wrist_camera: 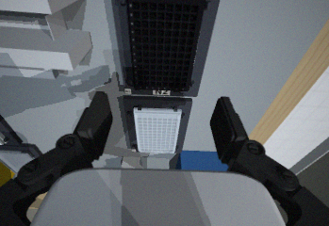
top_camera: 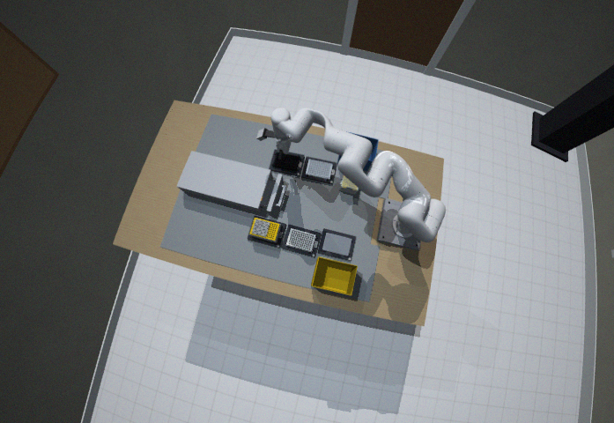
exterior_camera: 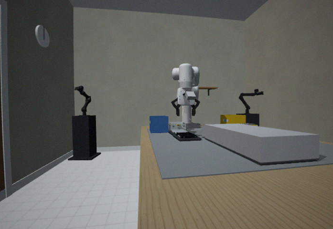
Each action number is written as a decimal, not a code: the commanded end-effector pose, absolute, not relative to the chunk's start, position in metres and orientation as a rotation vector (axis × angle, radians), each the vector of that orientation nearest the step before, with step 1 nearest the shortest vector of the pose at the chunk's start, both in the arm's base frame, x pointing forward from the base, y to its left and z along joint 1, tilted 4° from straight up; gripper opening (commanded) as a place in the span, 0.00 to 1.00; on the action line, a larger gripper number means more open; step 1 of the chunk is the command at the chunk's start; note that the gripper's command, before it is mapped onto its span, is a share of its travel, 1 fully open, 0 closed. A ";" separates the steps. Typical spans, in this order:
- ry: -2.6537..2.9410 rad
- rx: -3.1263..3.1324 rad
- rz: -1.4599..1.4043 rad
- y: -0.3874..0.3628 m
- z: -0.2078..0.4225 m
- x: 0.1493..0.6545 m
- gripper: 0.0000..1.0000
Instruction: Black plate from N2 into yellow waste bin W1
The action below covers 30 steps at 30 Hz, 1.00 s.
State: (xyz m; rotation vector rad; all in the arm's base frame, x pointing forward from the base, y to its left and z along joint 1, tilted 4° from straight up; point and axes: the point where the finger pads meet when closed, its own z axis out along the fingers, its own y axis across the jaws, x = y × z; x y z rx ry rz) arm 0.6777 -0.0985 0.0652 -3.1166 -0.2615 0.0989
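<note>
Black plate lies flat in its dark nest on the grey mat, a rectangular slab gridded with small square wells, one short edge facing a white plate in the next nest. The gripper hangs above them, spread fully wide and holding nothing.

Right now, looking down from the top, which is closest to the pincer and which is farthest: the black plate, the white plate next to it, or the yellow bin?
1. Black plate, right beside the open pincer.
2. White plate, next nest along.
3. Yellow bin, far across the bench, at its near edge.
</note>
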 end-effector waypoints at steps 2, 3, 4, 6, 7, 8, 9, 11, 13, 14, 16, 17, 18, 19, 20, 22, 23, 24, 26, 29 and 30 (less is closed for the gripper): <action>-0.262 -3.118 0.088 -0.099 0.060 0.679 1.00; -0.262 -3.118 0.088 -0.099 0.059 0.679 1.00; -0.262 -3.118 0.088 -0.099 0.057 0.679 1.00; -0.262 -3.118 0.088 -0.099 0.054 0.678 1.00; -0.262 -3.118 0.088 -0.099 0.052 0.678 1.00; -0.262 -3.118 0.088 -0.099 0.050 0.678 1.00; -0.262 -3.118 0.088 -0.099 0.049 0.678 1.00; -0.262 -3.118 0.088 -0.099 0.045 0.678 1.00; -0.262 -3.118 0.088 -0.099 0.042 0.678 1.00; -0.262 -3.118 0.088 -0.099 0.040 0.678 1.00; -0.262 -3.118 0.088 -0.099 0.037 0.678 1.00; -0.262 -3.118 0.088 -0.099 0.035 0.677 1.00; -0.262 -3.118 0.088 -0.099 0.035 0.677 1.00; -0.262 -3.118 0.088 -0.099 0.035 0.677 1.00; -0.262 -3.118 0.088 -0.098 0.034 0.677 1.00; -0.262 -3.118 0.088 -0.098 0.030 0.677 1.00; -0.262 -3.118 0.088 -0.098 0.029 0.677 1.00; -0.262 -3.118 0.088 -0.098 0.027 0.677 1.00; -0.262 -3.118 0.088 -0.098 0.024 0.677 1.00; -0.262 -3.118 0.088 -0.098 0.019 0.676 1.00; -0.262 -3.118 0.088 -0.098 0.017 0.676 1.00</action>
